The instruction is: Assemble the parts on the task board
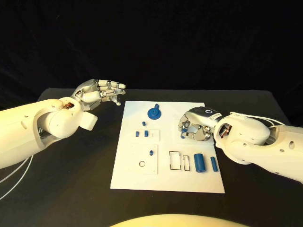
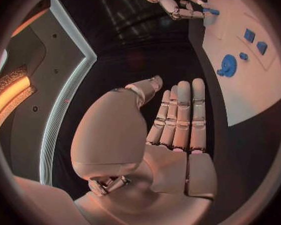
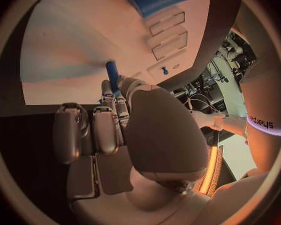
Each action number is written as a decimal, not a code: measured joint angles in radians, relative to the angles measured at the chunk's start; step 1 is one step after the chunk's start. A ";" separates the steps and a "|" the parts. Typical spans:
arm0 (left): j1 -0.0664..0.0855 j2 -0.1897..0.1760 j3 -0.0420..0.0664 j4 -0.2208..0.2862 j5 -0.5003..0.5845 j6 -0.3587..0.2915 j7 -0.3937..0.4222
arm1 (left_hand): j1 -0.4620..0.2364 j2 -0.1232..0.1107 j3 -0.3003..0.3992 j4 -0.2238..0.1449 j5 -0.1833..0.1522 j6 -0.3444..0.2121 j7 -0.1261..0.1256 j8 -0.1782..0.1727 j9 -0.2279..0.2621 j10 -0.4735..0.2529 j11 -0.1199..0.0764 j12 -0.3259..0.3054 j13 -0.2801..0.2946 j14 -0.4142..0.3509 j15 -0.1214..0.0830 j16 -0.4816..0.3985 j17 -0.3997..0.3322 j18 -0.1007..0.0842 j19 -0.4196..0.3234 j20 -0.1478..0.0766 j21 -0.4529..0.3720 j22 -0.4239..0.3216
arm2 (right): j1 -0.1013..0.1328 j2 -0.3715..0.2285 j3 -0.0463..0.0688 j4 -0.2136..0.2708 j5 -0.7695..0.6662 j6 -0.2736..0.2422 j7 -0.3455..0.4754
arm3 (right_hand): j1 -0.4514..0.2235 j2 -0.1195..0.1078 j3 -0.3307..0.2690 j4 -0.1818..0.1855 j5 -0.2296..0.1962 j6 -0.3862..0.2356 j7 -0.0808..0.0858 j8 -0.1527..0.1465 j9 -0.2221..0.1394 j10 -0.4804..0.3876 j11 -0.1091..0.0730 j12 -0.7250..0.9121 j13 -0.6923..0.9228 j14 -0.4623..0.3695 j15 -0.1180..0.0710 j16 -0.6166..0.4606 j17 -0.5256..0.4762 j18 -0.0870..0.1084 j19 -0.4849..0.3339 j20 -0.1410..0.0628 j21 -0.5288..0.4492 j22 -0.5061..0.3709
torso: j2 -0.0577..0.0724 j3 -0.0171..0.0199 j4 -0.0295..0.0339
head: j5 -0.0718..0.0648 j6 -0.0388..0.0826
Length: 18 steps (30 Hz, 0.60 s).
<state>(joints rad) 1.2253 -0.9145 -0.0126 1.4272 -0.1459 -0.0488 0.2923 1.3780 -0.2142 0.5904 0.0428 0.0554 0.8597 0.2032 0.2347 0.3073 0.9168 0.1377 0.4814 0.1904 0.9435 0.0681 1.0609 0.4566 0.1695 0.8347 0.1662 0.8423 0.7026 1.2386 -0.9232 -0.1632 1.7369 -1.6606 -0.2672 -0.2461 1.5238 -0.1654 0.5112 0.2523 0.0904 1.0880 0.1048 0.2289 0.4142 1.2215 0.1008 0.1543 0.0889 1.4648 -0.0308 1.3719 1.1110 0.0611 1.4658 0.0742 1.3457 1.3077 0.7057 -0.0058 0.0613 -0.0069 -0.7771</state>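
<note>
The white task board (image 1: 166, 179) lies in the middle of the black table. My right hand (image 1: 196, 125) hovers over the board's right-middle part and pinches a small blue peg (image 1: 184, 131) in its fingertips; the right wrist view shows that peg (image 3: 112, 71) sticking out between the fingers. My left hand (image 1: 100, 92) is raised off the board's far left corner, and the left wrist view shows its fingers (image 2: 181, 115) stretched out with nothing in them. On the board are a round blue part (image 1: 154, 112), small blue blocks (image 1: 142, 134), a small peg (image 1: 151, 152) and two blue cylinders (image 1: 206, 163).
Rectangular slots (image 1: 179, 161) and a small ring hole (image 1: 142, 163) sit in the board's near half. Black table surface (image 1: 69, 184) surrounds the board on both sides. From the left wrist I see the board (image 2: 247, 85), the round blue part (image 2: 228, 65) and my right hand (image 2: 178, 5).
</note>
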 measured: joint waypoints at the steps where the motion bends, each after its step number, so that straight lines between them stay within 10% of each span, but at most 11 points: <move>1: 0.000 0.000 0.000 -0.001 0.000 0.000 0.000 | 0.000 0.000 0.000 0.000 0.000 0.000 0.000 0.000 0.000 0.000 0.000 0.000 0.000 0.000 0.000 0.000 0.000 0.000 0.000 0.000 0.000 0.000 | 0.000 -0.003 0.001 0.008 -0.002 -0.006 0.000 | 0.000 0.000 0.000 0.000 0.001 0.000 0.000 0.000 0.002 0.000 0.000 0.000 0.000 0.000 0.000 0.000 0.000 0.000 -0.003 -0.003 0.000 0.000 | 0.000 -0.0001 0.0001 | 0.000 0.000; 18: 0.000 0.004 0.000 -0.004 0.000 0.000 0.000 | 0.000 0.000 0.000 0.000 0.000 0.000 0.000 0.000 0.000 0.000 0.000 0.000 0.000 0.000 0.000 0.000 0.000 0.000 0.000 0.000 0.000 0.000 | 0.018 0.031 0.013 0.150 0.008 -0.108 0.016 | -0.018 -0.007 0.029 -0.021 0.001 -0.004 -0.003 0.014 0.037 0.004 0.004 -0.012 0.002 0.000 0.000 0.000 0.001 0.000 0.000 -0.006 0.011 0.000 | -0.001 -0.0012 -0.0006 | 0.019 -0.010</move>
<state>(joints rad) 1.2252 -0.9107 -0.0128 1.4237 -0.1459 -0.0487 0.2918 1.3780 -0.2142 0.5905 0.0428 0.0555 0.8597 0.2032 0.2347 0.3074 0.9167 0.1377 0.4814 0.1905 0.9435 0.0681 1.0609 0.4566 0.1694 0.8347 0.1662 0.8424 0.7027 1.2568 -0.8921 -0.1499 1.8868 -1.6529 -0.3754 -0.2299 1.5061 -0.1726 0.5402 0.2312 0.0913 1.0841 0.1014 0.2426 0.4515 1.2260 0.1053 0.1426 0.0909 1.4649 -0.0305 1.3719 1.1125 0.0612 1.4662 0.0679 1.3565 1.3075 0.7050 -0.0070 0.0607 0.0116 -0.7874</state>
